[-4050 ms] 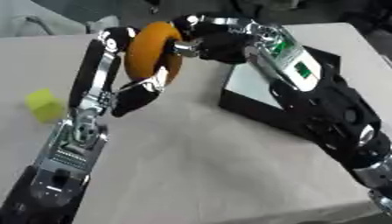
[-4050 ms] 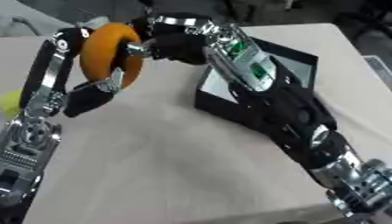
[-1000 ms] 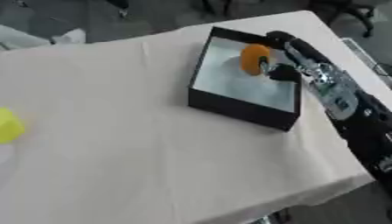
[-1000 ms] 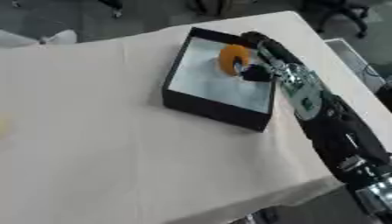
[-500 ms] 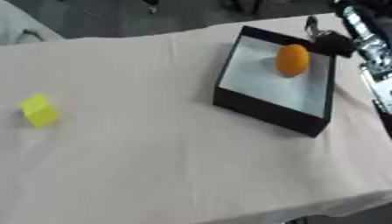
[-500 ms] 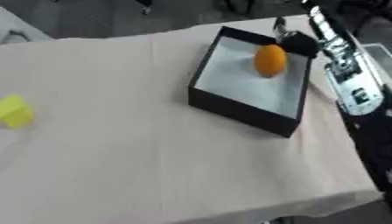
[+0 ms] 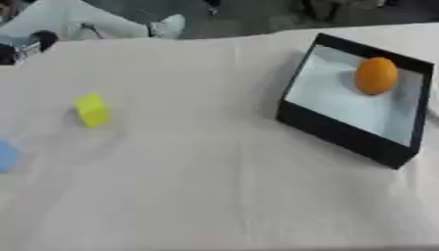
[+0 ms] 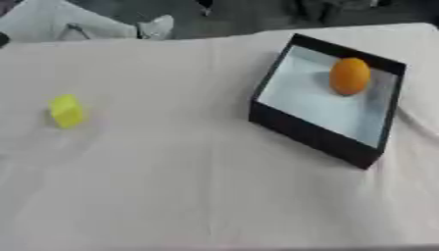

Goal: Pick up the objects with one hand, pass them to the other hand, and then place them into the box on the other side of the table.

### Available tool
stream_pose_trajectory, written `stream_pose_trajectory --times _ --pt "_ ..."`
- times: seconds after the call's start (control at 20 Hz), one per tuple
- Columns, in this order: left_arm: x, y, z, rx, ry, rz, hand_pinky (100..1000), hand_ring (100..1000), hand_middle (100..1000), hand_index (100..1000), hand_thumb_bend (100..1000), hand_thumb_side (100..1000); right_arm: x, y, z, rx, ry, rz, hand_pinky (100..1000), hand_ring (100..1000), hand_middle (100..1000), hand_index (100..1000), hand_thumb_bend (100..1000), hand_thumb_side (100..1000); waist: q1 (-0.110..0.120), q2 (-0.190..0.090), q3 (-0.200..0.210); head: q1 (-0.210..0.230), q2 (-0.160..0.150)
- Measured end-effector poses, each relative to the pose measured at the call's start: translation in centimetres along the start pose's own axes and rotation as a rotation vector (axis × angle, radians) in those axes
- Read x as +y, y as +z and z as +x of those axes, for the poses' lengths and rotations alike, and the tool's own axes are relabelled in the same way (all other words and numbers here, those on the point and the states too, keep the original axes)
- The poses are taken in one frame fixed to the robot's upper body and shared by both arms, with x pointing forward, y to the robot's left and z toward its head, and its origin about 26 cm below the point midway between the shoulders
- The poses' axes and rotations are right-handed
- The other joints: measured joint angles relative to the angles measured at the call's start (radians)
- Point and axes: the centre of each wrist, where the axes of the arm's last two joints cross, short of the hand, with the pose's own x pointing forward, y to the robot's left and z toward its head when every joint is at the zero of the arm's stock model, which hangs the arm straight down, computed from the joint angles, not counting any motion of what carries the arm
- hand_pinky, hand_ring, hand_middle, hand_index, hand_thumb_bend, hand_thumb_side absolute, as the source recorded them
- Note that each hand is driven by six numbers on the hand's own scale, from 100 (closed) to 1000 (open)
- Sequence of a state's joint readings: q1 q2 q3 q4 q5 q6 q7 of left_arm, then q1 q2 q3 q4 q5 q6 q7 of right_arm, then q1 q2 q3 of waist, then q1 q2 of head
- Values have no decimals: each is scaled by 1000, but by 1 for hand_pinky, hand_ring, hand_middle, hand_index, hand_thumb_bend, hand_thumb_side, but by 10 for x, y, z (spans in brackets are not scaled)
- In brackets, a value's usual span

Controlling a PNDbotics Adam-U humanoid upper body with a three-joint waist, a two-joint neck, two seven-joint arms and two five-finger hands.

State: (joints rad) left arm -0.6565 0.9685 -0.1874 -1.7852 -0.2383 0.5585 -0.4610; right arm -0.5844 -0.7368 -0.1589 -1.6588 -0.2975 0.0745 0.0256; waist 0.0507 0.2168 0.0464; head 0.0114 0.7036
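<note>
An orange round object (image 7: 377,75) lies inside the black box (image 7: 334,130), near its far right corner, on the pale floor of the box. A yellow block (image 7: 92,110) stands on the cloth at the left. A blue object (image 7: 7,156) shows partly at the left edge of the left eye view. Part of the left hand shows at the upper left edge of the left eye view; the right hand appears in neither view.
The table is covered with a cream cloth (image 7: 188,186). Beyond its far edge lie a white shape (image 7: 94,24) and dark floor. The box sits at the right, close to the table's right edge.
The right hand has let go of the orange object and pulled out of view to the right. The camera has swung left, so the box now shows further right.
</note>
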Motion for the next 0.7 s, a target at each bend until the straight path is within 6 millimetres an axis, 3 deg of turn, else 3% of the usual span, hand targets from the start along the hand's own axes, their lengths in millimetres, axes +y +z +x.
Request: stream_pose_trajectory --times 0.2,0.4,0.5,0.7 --pt "8 -14 -11 11 -104 -204 896 883 807 938 745 299 -5 5 4 9 0 -35 1000 1000 1000 1000 100 544 4 0 0 31 9" --pt "14 -26 -29 37 -181 -321 905 887 807 947 758 265 -8 9 2 34 6 -55 1000 1000 1000 1000 100 548 4 0 0 43 13" --pt "16 -32 -37 53 -190 -351 944 895 805 946 722 274 -8 9 1 45 8 -52 1000 1000 1000 1000 100 551 4 0 1 43 13" --pt "13 -47 -56 147 -95 -354 948 897 802 938 740 349 -8 11 -4 74 6 -44 1000 1000 1000 1000 100 555 4 0 3 37 14"
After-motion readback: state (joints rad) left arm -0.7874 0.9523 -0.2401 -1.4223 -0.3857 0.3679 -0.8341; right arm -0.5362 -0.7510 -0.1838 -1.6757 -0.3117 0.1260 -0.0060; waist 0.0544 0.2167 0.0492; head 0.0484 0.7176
